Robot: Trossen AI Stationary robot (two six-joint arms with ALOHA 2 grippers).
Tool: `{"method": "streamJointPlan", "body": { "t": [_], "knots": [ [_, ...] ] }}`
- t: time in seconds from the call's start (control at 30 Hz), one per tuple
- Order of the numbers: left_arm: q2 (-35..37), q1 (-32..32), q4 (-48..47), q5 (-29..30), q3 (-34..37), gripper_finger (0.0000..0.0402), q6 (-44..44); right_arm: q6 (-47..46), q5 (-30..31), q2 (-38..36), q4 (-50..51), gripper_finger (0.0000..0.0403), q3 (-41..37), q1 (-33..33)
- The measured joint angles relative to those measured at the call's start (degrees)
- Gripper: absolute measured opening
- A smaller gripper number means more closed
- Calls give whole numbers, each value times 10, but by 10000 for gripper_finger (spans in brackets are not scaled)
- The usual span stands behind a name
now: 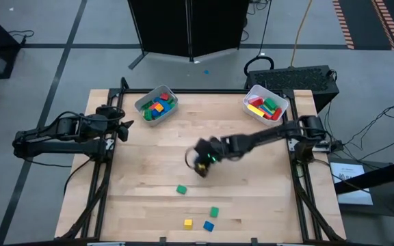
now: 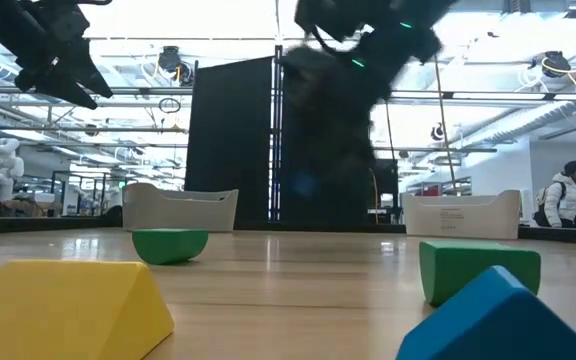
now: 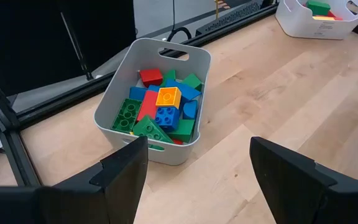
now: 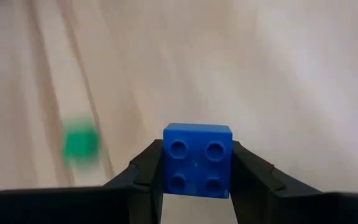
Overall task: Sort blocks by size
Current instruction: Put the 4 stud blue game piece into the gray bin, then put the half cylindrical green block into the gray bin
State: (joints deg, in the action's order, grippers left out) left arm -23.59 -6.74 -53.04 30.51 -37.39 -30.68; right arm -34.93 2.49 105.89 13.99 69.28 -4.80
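Observation:
My right gripper hovers over the table's middle, shut on a small blue studded block. My left gripper is open and empty at the table's left edge, beside the left white bin, which holds several mixed blocks. The right white bin holds red, green and yellow blocks. Loose on the table near its front edge lie two green blocks, a yellow one and a blue one. My right gripper pinches the blue block's two opposite sides between its two fingers, the studded face toward the wrist camera. The fingers point down toward the table. The block is lifted clear of the table.
Bare wood lies between the two bins and around the table's middle. The loose blocks cluster near the front edge. A dark frame rail runs along each side of the table. A person stands far off in the room.

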Motion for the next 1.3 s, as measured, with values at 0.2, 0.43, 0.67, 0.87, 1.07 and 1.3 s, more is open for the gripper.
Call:
{"method": "streamJointPlan", "body": {
  "t": [0.2,0.43,0.67,0.87,1.07,1.3],
  "knots": [
    [0,0,0,10,0,281,0,93,38,44,-90,116,143,103],
    [0,0,-1,12,0,281,-3,125,32,223,-76,116,448,193],
    [0,0,-1,13,0,281,-4,35,-19,376,-90,155,610,240],
    [-2,0,-2,12,0,281,-4,-35,-70,379,-43,283,587,254],
    [-3,0,-2,12,0,281,-3,17,-186,314,4,272,587,242],
    [-3,0,-2,9,0,281,-2,209,-151,171,349,234,591,88]
  ]
}}
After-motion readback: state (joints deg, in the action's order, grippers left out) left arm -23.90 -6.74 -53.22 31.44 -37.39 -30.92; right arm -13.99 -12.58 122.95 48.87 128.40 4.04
